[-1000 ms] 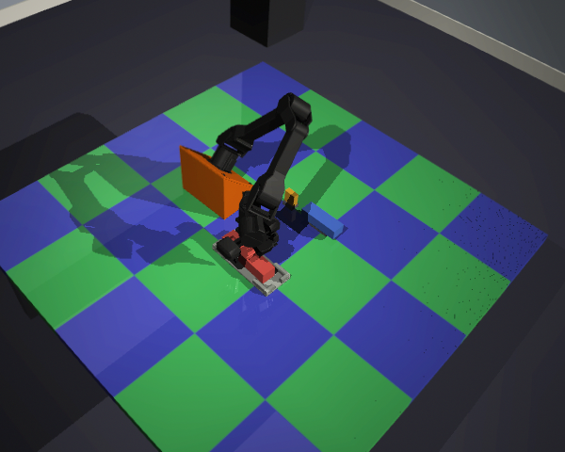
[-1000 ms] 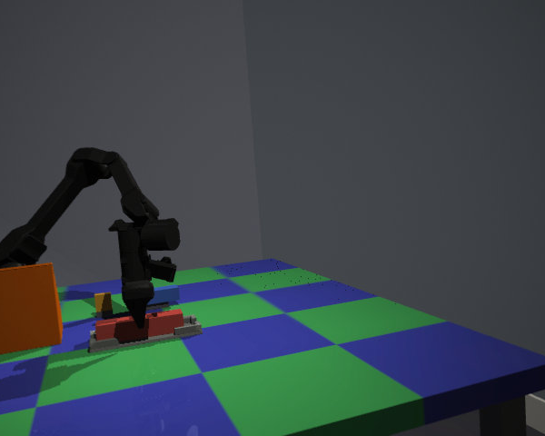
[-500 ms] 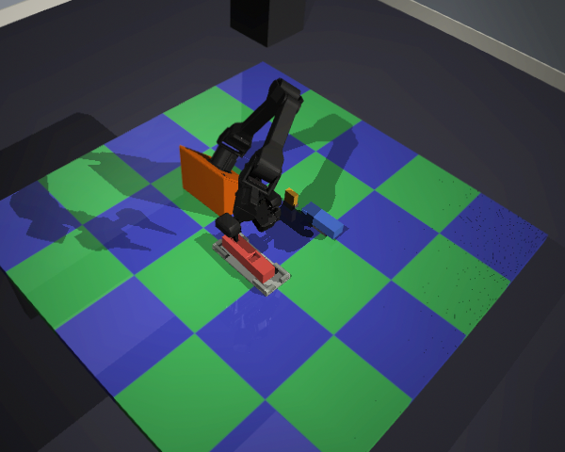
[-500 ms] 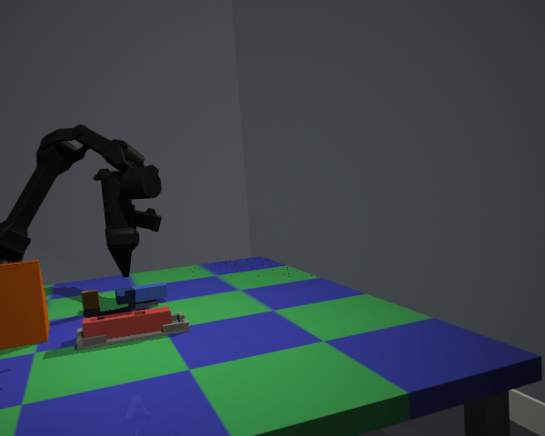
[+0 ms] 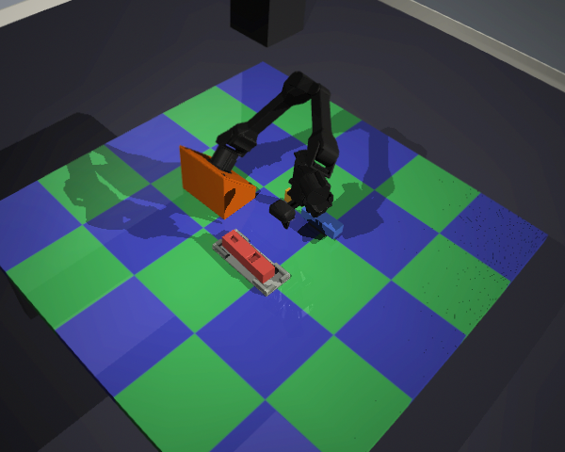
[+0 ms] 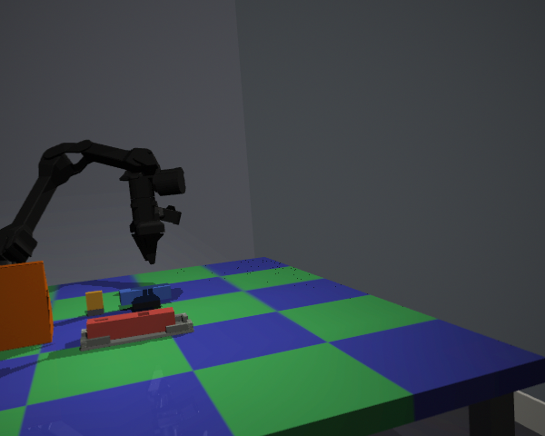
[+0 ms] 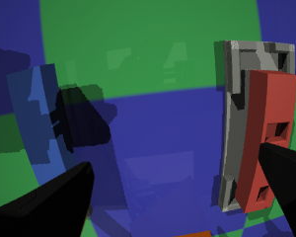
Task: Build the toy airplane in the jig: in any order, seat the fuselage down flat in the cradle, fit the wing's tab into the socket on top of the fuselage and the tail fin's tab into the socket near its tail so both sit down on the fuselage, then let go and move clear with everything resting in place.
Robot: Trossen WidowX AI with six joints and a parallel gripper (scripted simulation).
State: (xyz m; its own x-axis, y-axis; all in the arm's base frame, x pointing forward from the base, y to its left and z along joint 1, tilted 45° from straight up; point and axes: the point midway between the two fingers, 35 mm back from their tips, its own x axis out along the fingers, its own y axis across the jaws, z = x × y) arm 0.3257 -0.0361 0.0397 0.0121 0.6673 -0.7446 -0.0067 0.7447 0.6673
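Note:
The red fuselage (image 5: 248, 255) (image 6: 132, 323) (image 7: 281, 101) lies level in the grey cradle (image 5: 244, 268) (image 6: 181, 328) (image 7: 232, 64), its two top sockets empty. The blue wing (image 5: 333, 227) (image 6: 163, 292) (image 7: 32, 109) lies on the table beyond the cradle; I cannot make out its tab. The yellow tail fin (image 5: 287, 195) (image 6: 94, 301) stands upright near the wing, partly behind the arm in the top view. My gripper (image 5: 300, 220) (image 6: 151, 261) (image 7: 177, 155) is open and empty, pointing down, raised above the table between the wing and the cradle.
A large orange wedge-shaped block (image 5: 202, 185) (image 6: 14, 307) stands by the arm's base, close to the cradle's near-base end. A dark box (image 5: 268, 22) shows beyond the table's far corner in the top view.

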